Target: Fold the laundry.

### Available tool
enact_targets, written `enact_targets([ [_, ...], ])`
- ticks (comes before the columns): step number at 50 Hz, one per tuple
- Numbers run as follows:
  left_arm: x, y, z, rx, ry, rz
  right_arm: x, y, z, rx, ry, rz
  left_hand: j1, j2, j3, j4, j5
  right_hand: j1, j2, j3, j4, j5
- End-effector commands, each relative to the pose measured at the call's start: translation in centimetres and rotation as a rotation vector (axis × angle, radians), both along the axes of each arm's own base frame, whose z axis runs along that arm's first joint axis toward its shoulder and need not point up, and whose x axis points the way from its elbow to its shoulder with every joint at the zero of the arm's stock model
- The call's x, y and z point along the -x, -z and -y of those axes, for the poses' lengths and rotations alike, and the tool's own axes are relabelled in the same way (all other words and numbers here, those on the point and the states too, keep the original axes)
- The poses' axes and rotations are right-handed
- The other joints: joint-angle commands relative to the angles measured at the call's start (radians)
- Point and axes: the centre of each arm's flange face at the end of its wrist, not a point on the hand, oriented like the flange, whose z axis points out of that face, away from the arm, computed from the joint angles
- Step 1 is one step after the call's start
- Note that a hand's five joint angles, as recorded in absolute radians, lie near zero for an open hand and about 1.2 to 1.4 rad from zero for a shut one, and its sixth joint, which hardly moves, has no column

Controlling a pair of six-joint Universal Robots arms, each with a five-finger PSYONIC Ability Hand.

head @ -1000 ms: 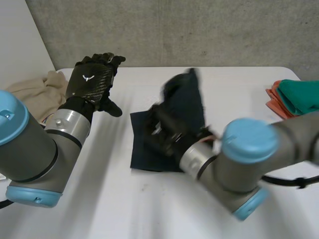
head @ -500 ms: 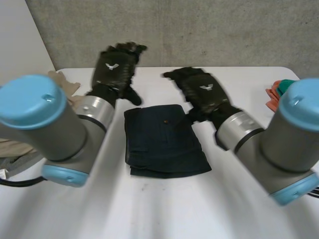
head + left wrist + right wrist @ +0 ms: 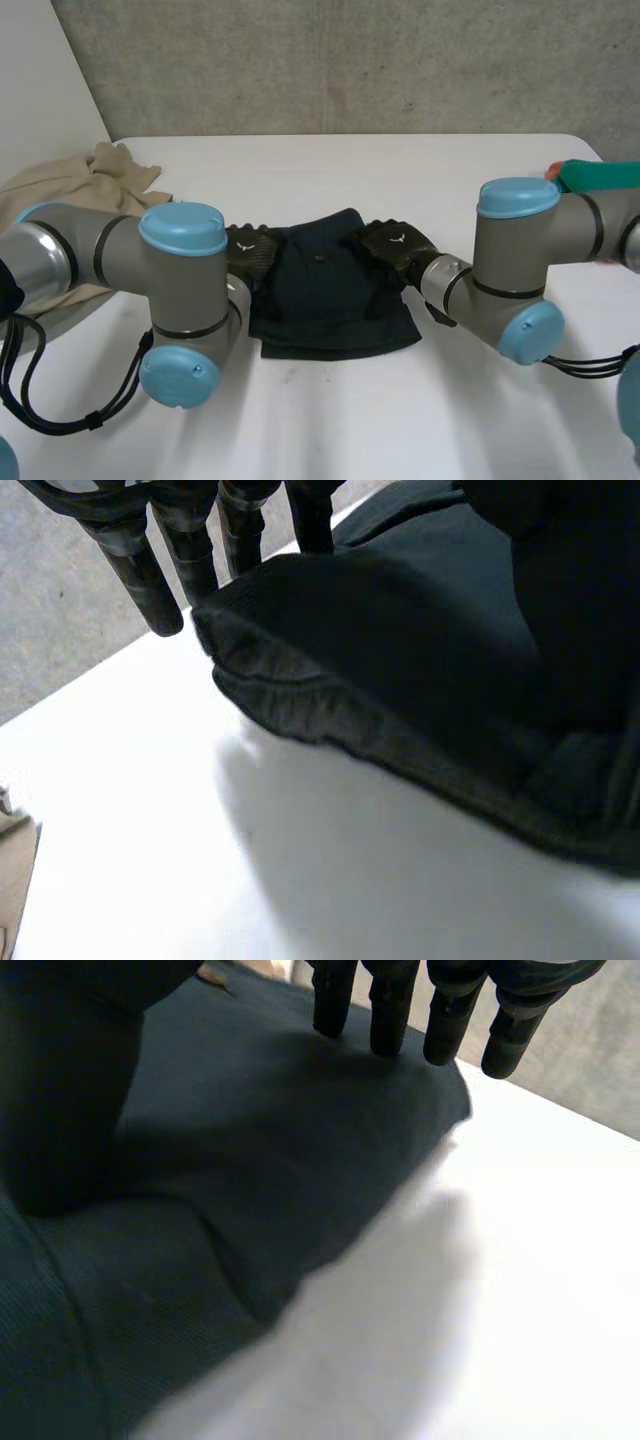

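Note:
A folded dark navy cloth (image 3: 325,295) lies on the white table (image 3: 330,410) between my arms. My left hand (image 3: 250,256) rests low at the cloth's left edge, and my right hand (image 3: 394,245) at its right edge. In the left wrist view the left hand's fingers (image 3: 135,565) run straight over the rounded edge of the cloth (image 3: 400,650). In the right wrist view the right hand's fingers (image 3: 385,1010) lie straight on the cloth (image 3: 250,1160) near its edge. Both hands are open, and the cloth bulges up a little between them.
A beige garment (image 3: 85,180) lies heaped at the table's far left, and its corner (image 3: 12,880) also appears in the left wrist view. Teal and orange cloths (image 3: 600,178) sit at the far right edge. A concrete wall stands behind the table.
The right hand laid a fold over the cloth and let go. Both hands then came down from above the far side to the cloth's left and right edges.

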Motion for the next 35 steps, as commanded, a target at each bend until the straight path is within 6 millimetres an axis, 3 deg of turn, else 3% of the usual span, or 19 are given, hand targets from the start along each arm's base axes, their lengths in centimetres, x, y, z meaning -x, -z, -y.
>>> enact_targets([
  [1, 0.2, -0.4, 0.0, -0.007, 0.049, -0.013, 0.6, -1.0, 0.6, 0.137, 0.052, -0.130, 0.013, -0.004, -0.011, 0.002, -0.015, -0.038, -0.033, -0.038, -0.042, -0.049],
  [7, 0.2, -7.2, -0.3, 0.118, 0.105, -0.129, 0.3, -6.3, -1.3, 0.275, 0.056, -0.057, 0.013, -0.004, -0.011, 0.002, -0.015, -0.038, -0.033, -0.038, -0.042, -0.049],
  [12, -0.4, -12.8, -1.2, 0.192, 0.189, -0.272, 0.6, -8.4, -3.0, 0.397, 0.120, -0.030, 0.022, 0.005, -0.003, 0.011, -0.006, -0.038, -0.033, -0.038, -0.042, -0.049],
  [14, -0.4, -14.1, -1.9, 0.197, 0.242, -0.314, 0.6, -8.5, -4.9, 0.409, 0.110, -0.035, 0.022, 0.005, -0.002, 0.011, -0.006, -0.038, -0.033, -0.038, -0.042, -0.049],
  [17, -0.4, -15.8, -3.2, 0.184, 0.364, -0.384, 0.5, -7.5, -7.0, 0.380, 0.070, -0.057, 0.030, 0.014, 0.006, 0.020, 0.003, -0.038, -0.033, -0.038, -0.042, -0.049],
  [18, -0.5, -16.0, -3.5, 0.177, 0.393, -0.398, 0.5, -6.3, -8.2, 0.350, 0.040, -0.077, 0.030, 0.014, 0.006, 0.020, 0.003, -0.038, -0.033, -0.038, -0.042, -0.049],
  [23, -0.7, -16.8, -4.3, 0.120, 0.515, -0.463, 1.3, -3.1, -10.8, 0.270, -0.033, -0.114, 0.042, 0.026, 0.018, 0.031, 0.014, -0.038, -0.033, -0.038, -0.042, -0.049],
  [29, -0.8, -17.2, -4.4, 0.103, 0.513, -0.501, 1.2, -1.4, -11.5, 0.318, -0.060, -0.071, 0.042, 0.026, 0.018, 0.031, 0.014, -0.038, -0.033, -0.038, -0.042, -0.049],
  [35, -0.7, -16.9, -4.5, 0.094, 0.514, -0.499, 0.4, 1.1, -10.4, 0.355, -0.053, -0.052, 0.042, 0.026, 0.018, 0.031, 0.014, -0.038, -0.033, -0.038, -0.042, -0.049],
])
